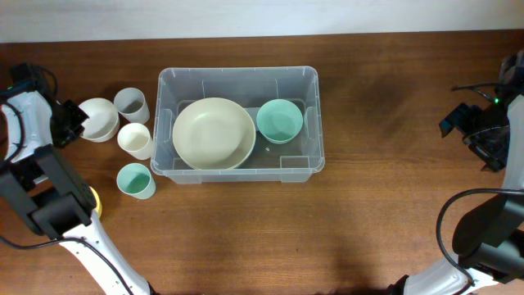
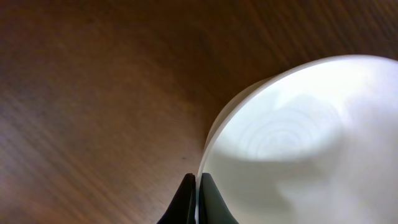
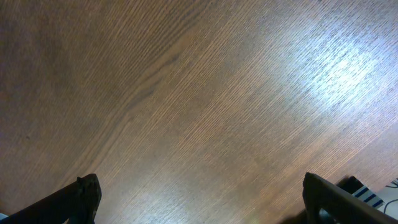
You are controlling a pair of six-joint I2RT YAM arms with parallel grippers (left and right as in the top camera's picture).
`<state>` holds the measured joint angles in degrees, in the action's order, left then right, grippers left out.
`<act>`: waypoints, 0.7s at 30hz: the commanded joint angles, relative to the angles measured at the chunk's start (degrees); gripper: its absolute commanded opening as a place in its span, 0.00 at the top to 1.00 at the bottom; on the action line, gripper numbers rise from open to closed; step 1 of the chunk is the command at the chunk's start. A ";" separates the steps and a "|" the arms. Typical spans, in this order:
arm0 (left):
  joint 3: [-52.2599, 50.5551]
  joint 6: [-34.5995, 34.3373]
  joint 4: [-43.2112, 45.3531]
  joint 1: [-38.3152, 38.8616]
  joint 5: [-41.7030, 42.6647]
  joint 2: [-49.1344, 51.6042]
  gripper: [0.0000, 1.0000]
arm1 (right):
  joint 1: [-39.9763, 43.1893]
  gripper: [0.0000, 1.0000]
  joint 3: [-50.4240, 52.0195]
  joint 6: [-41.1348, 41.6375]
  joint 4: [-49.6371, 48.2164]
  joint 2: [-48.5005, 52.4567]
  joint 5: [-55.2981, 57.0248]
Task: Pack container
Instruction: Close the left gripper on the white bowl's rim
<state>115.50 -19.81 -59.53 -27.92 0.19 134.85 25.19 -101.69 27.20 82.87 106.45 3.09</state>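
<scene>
The clear plastic container (image 1: 301,168) stands on the table at centre. Inside it lie a large cream bowl (image 1: 213,133) and a small teal bowl (image 1: 280,120). Left of it stand a white bowl (image 1: 98,119), a grey cup (image 1: 131,104), a cream cup (image 1: 135,139) and a teal cup (image 1: 135,180). My left gripper (image 1: 75,120) is shut on the white bowl's left rim; in the left wrist view the fingers (image 2: 197,186) pinch that rim (image 2: 214,134). My right gripper (image 1: 458,121) is open and empty over bare table at the far right, fingers wide apart (image 3: 199,193).
The wooden table (image 1: 393,205) extends around the container. The arms' bases and cables sit at the left (image 1: 49,205) and right (image 1: 491,229) front corners.
</scene>
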 commanded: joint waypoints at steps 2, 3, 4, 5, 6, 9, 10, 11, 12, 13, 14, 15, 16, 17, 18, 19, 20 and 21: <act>6.16 -0.09 -4.50 -4.83 -1.46 0.44 0.99 | -0.04 0.01 0.33 0.24 -0.02 0.15 0.11; 8.07 -0.09 -5.75 -5.57 -1.44 0.26 0.99 | -0.04 0.01 0.33 0.24 0.00 0.15 0.11; 10.58 -0.09 -7.17 -6.47 -1.18 -0.04 0.99 | -0.04 0.01 0.33 0.24 -0.02 0.15 0.11; 13.27 -0.09 -8.55 -7.23 -0.44 -0.44 0.99 | -0.04 0.01 0.33 0.24 -0.02 0.15 0.11; 16.20 -0.09 -9.68 -7.91 0.57 -0.85 0.99 | -0.04 0.01 0.33 0.24 -0.02 0.15 0.11; 25.11 -0.09 -12.04 -9.09 5.07 -2.49 0.99 | -0.04 0.01 0.33 0.24 0.00 0.15 0.11; 28.15 -0.09 -12.50 -9.27 6.75 -3.26 0.99 | -0.04 0.01 0.33 0.24 -0.02 0.15 0.11; 33.59 -0.07 -13.05 -9.18 10.62 -4.92 0.99 | -0.04 0.01 0.33 0.24 -0.02 0.15 0.11; 36.39 0.00 -13.35 -8.76 13.40 -6.01 0.99 | -0.04 0.01 0.33 0.24 -0.02 0.15 0.11; 38.16 0.46 -13.46 -8.24 15.58 -6.86 0.99 | -0.04 0.01 0.33 0.24 -0.02 0.15 0.11; 39.98 1.60 -13.64 -7.34 18.49 -8.07 0.99 | -0.04 0.01 0.33 0.24 0.00 0.15 0.11; 41.24 3.04 -13.75 -6.14 21.05 -9.20 0.99 | -0.04 0.01 0.33 0.24 -0.02 0.15 0.11; 42.03 4.48 -14.05 -4.61 22.99 -10.45 0.99 | -0.04 0.01 0.33 0.24 -0.02 0.15 0.11; 42.29 5.84 -14.56 -2.58 24.11 -11.78 0.99 | -0.04 0.01 0.33 0.24 -0.02 0.15 0.11; 42.29 7.32 -15.30 -0.15 24.28 -13.11 0.99 | -0.04 0.01 0.33 0.24 0.00 0.15 0.11; 42.29 8.96 -16.11 1.99 24.26 -13.88 0.99 | -0.04 0.01 0.33 0.24 -0.02 0.15 0.11; 42.29 11.04 -17.25 4.83 24.26 -14.62 0.99 | -0.04 0.01 0.33 0.24 -0.02 0.15 0.11; 42.29 13.05 -18.43 7.82 24.24 -14.99 0.99 | -0.04 0.01 0.33 0.24 -0.02 0.15 0.11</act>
<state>156.79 -15.14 -75.22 -29.19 18.22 123.61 25.19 -101.71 27.20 82.85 106.45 3.09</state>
